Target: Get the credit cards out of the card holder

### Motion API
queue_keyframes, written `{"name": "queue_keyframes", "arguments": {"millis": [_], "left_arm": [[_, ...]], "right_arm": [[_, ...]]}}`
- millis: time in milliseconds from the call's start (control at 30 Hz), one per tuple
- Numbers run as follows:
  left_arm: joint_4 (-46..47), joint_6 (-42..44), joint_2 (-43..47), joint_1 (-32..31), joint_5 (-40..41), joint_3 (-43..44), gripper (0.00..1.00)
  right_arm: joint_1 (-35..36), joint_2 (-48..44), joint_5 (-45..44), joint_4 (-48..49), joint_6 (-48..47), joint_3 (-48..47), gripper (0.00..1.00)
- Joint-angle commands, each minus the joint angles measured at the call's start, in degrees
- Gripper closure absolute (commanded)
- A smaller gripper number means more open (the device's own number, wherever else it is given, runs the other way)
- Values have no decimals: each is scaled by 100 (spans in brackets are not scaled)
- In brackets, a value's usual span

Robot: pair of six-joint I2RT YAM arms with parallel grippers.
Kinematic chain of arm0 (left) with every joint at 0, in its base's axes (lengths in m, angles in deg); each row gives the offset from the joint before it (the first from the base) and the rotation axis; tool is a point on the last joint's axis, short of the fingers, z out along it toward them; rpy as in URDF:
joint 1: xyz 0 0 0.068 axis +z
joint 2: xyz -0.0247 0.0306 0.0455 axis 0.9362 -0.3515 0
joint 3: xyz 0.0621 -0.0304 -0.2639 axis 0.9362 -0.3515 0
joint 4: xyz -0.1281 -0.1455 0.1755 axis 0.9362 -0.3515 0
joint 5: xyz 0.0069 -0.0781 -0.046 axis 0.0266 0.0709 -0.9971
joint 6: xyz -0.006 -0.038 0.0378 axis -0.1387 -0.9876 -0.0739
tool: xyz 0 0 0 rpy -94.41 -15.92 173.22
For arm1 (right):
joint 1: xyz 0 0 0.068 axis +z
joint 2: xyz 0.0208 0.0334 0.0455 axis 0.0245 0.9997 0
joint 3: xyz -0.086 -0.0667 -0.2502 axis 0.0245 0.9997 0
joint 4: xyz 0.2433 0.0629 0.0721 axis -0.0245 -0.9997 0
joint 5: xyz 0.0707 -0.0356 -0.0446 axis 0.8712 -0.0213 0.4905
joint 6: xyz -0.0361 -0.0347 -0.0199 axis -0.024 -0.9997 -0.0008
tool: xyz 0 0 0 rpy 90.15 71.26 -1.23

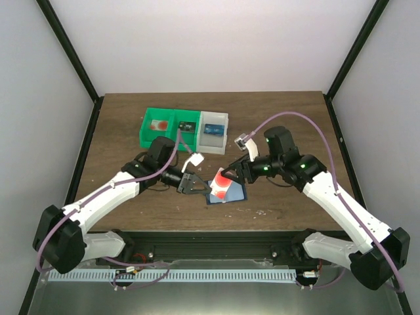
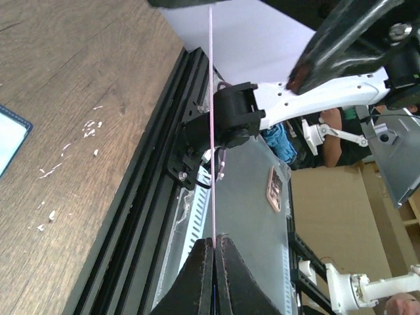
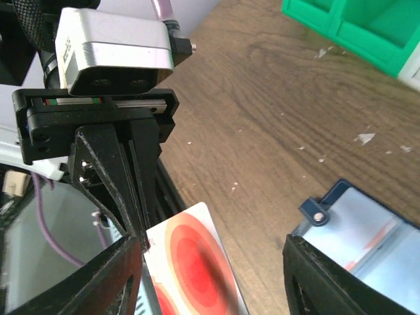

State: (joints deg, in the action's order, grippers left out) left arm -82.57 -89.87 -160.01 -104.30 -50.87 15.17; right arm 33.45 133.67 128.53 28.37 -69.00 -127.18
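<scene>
My left gripper point(image 1: 199, 185) point(image 2: 214, 241) is shut on the edge of a whitish-pink credit card with a red round spot point(image 1: 223, 183) and holds it above the card holder. In the left wrist view the card point(image 2: 212, 131) shows edge-on as a thin pink line. The dark navy card holder with a pale blue pocket point(image 1: 231, 196) point(image 3: 367, 226) lies flat on the table; its corner shows in the left wrist view point(image 2: 10, 136). My right gripper point(image 1: 231, 173) point(image 3: 213, 282) is open, with its jaws on either side of the card point(image 3: 197, 262) and not touching it.
A green bin point(image 1: 147, 134) at the back holds another red-spotted card point(image 1: 159, 124). A white bin point(image 1: 226, 138) beside it holds a blue item. The table's front edge and black rail point(image 2: 151, 164) are nearer to me than the grippers.
</scene>
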Motion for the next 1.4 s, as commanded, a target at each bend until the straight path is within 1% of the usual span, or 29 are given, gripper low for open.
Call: {"name": "queue_keyframes", "arguments": {"millis": [0,67,200,300,367,400,500,600,700,767,900,967,1000,1167,1233,1367], "left_arm": [[73,167,214,-22,-288,135,100],[86,192,233,-23,-297,137,100],[23,285,210,-21,-302,162,100],[-7,342,236,-23,-250,163,100],[-10,371,282,-25,-5,144,100],[-17,375,301,-20,139,142,97],[-7,336,405,-4,490,182,79],[264,98,678,29,871,185,60],[746,-376,1089,113,1474,63,51],[1292,-841,1405,220,1760,-151,48],[2493,-1928,1941,477,1968,-734,44],[2753,-2256,2075,545,2074,-895,42],[2769,-2327,2097,563,2180,-926,42],[2912,-2660,2060,585,2332,-1002,40],[3416,-3032,2064,588,2349,-1201,40],[4540,-3952,2023,587,2527,-1766,41]], "right_arm": [[-15,35,659,-91,-165,-217,42],[-15,65,842,-49,-163,-148,47],[-15,101,1163,69,-123,-84,64],[-15,126,1175,121,-116,-91,82],[-16,123,1127,172,-116,-83,95],[-14,103,1094,204,-111,-68,99],[-15,30,1014,347,-3,-32,100],[-15,-102,1043,811,401,121,100],[-15,-324,926,1795,1245,475,100],[-15,-487,757,2649,1916,778,99],[-15,-690,-21,4139,3327,1443,99],[-15,-721,-327,5045,3874,1806,99],[-15,-703,-460,5313,4086,1926,100],[-7,-592,-1061,6271,4908,2211,100],[27,-585,-1427,6608,5180,2366,99],[155,-571,-2043,6930,5453,2453,100]]}}
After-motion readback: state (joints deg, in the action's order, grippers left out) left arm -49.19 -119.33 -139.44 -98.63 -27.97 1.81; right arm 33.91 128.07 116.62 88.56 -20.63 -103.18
